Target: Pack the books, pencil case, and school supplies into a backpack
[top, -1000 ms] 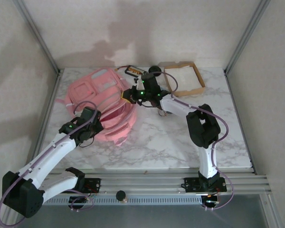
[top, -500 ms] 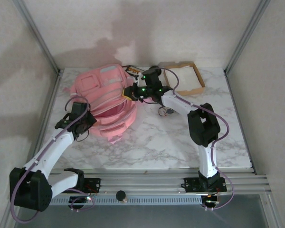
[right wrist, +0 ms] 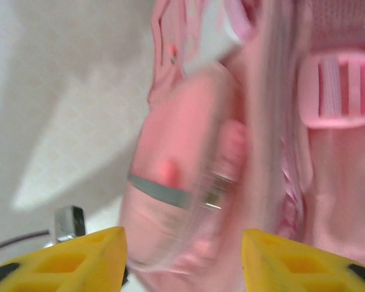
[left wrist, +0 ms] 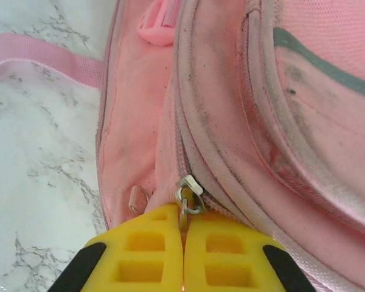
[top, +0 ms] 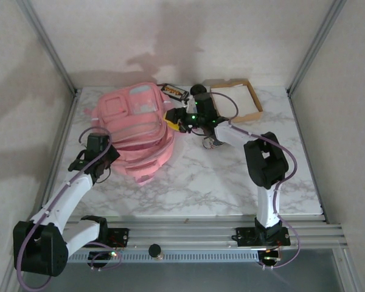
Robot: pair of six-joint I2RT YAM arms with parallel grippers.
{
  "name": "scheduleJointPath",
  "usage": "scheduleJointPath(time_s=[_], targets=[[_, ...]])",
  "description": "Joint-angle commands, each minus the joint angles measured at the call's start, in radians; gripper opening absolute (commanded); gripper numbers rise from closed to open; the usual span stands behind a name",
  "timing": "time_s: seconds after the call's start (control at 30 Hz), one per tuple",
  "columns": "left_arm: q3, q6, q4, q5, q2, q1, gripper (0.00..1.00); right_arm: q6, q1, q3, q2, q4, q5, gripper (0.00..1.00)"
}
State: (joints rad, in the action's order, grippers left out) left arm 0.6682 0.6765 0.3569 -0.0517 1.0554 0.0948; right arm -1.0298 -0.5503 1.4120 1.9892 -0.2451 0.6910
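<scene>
The pink backpack [top: 134, 125] stands on the marble table at the back left, its front pockets facing up. My left gripper [top: 111, 159] is at its near left side. In the left wrist view the yellow fingers [left wrist: 152, 252] are shut on the metal zipper pull [left wrist: 190, 198] of the backpack [left wrist: 243, 109]. My right gripper [top: 172, 117] is at the backpack's right side, open. Blurred pink fabric [right wrist: 194, 152] lies beyond its spread fingers [right wrist: 97, 255], untouched. A dark book [top: 173, 91] lies behind the backpack. The pencil case is out of view.
A shallow cardboard tray [top: 254, 104] with white lining sits at the back right. A small round object [top: 210, 143] lies under the right forearm. A pink strap [left wrist: 48, 58] trails over the marble left of the backpack. Metal frame posts stand at the table corners.
My right gripper has opened and let go of the backpack's fabric. The backpack has sagged flatter. My left gripper, still shut on the zipper pull, has moved left and back.
</scene>
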Motion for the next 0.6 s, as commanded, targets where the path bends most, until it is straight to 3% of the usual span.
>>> scheduleJointPath(time_s=[0.0,0.17,0.3,0.43,0.57], targets=[[-0.013,-0.006,-0.077,-0.058,-0.01,0.003,0.0,-0.104,-0.042,-0.101,-0.091,-0.171,-0.057,0.65],[-0.019,-0.005,-0.09,-0.044,-0.01,0.015,0.0,-0.184,-0.136,-0.277,-0.157,-0.21,-0.15,0.77],[-0.017,-0.015,-0.087,-0.052,-0.001,0.023,0.0,-0.205,-0.245,-0.311,-0.234,-0.128,-0.243,0.9],[-0.022,-0.02,-0.098,-0.04,0.004,0.029,0.0,-0.323,-0.319,-0.366,-0.225,-0.198,-0.273,0.95],[-0.027,-0.021,-0.104,-0.034,0.005,0.034,0.0,-0.395,-0.344,-0.314,-0.148,-0.273,-0.282,0.97]])
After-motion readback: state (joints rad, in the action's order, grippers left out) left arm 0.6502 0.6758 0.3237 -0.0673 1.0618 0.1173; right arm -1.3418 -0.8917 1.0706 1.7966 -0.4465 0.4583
